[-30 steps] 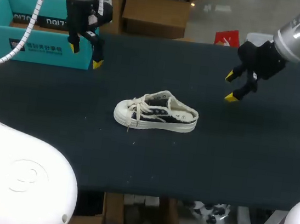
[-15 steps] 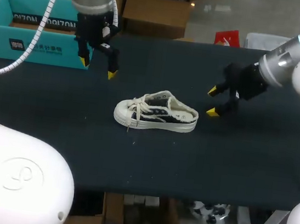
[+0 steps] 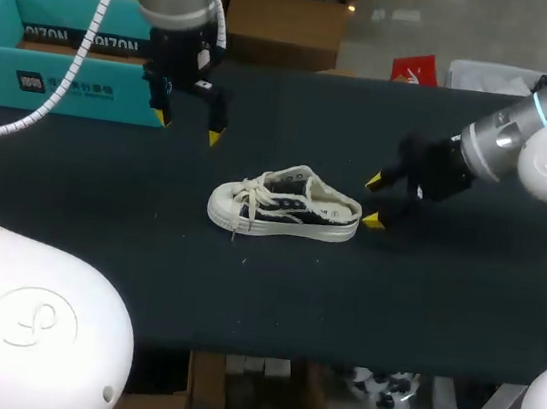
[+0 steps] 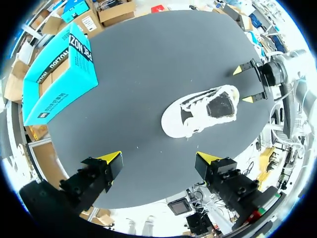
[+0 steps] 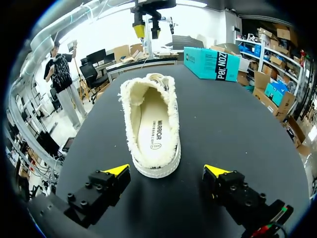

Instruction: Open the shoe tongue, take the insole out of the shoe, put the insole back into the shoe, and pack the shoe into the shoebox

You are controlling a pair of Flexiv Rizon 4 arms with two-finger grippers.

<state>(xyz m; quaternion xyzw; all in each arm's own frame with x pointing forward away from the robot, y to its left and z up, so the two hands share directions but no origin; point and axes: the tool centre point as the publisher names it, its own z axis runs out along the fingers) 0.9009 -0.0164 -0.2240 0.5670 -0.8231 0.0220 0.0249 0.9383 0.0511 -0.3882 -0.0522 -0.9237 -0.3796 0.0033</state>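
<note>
Shoe (image 3: 286,204) lies on its sole near the middle of the table (image 3: 422,305), toe toward my left, with the insole (image 5: 151,133) seated inside. My right gripper (image 3: 373,201) sits low just behind the heel, fingers spread wide and holding nothing; the wrist view suggests a small gap between tips and heel. My left gripper (image 3: 188,125) hangs above the table beyond the shoe, also open and empty, near the teal shoebox (image 3: 67,89) at the far left corner.
</note>
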